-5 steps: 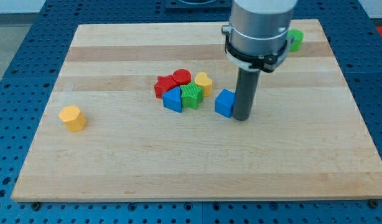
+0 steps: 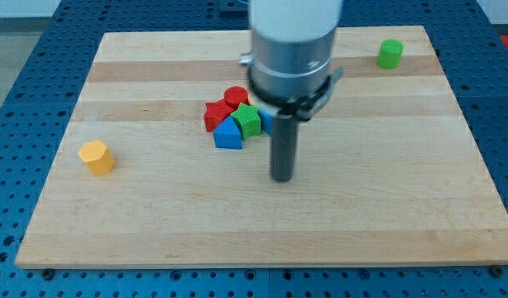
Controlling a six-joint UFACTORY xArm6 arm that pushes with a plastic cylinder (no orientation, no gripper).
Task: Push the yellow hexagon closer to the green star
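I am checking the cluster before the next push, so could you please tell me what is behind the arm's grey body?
Just right of the green star, a sliver of blue shows beside the rod. The arm covers whatever else lies there. My tip is below the cluster.

The board is pale wood, made of long strips joined side by side, with fine grain and a smooth satin finish that catches a soft sheen. Under it, the blue table looks like painted metal, dotted with rows of small holes. The blocks look like moulded plastic, matt to slightly glossy: the yellow hexagon, the green star with its ridged top, two blue blocks, two red blocks and the green cylinder. The rod ending in my tip is dark and matt; the arm housing above it is smooth, pale grey, faintly shiny.
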